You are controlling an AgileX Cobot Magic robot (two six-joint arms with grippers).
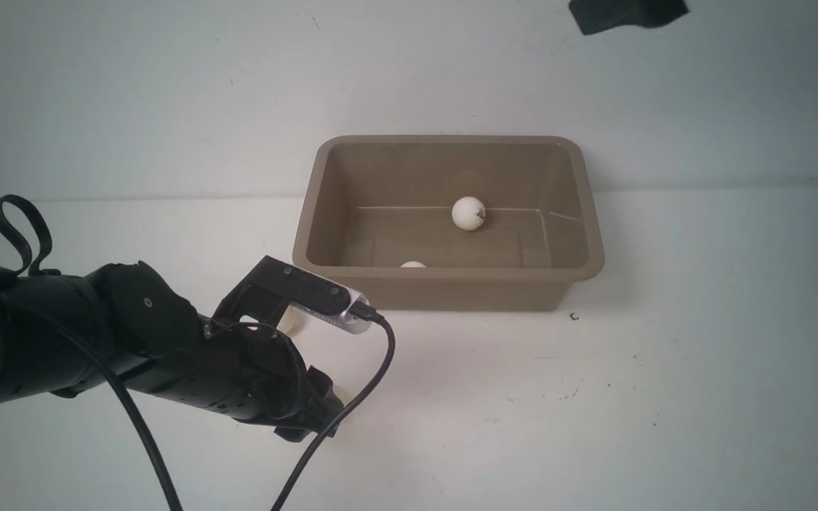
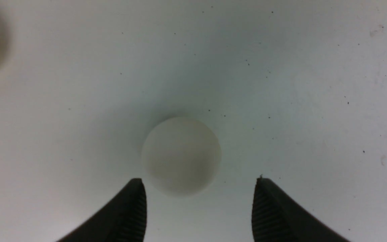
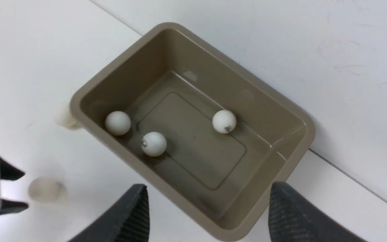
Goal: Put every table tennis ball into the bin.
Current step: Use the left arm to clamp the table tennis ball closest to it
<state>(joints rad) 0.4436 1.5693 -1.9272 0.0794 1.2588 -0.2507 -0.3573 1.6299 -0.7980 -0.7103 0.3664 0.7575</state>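
Note:
The taupe bin [image 1: 444,287] stands at the back of the white table. In the right wrist view the bin [image 3: 136,80] holds three table tennis balls [image 3: 118,123], [image 3: 153,144], [image 3: 224,121]. A fourth ball [image 2: 181,156] rests on the table just ahead of my left gripper [image 2: 198,183], which is open and apart from it. A fifth ball [image 1: 290,323] lies by the bin's near left corner, partly hidden by my left arm [image 1: 167,341]. High over the bin's near corner, my right gripper [image 3: 207,190] is open and holds nothing.
The white table runs back to a white wall behind the bin. A dark object [image 1: 625,14] shows at the top right of the front view. The left arm's cable [image 1: 352,397] loops down toward the table's front edge.

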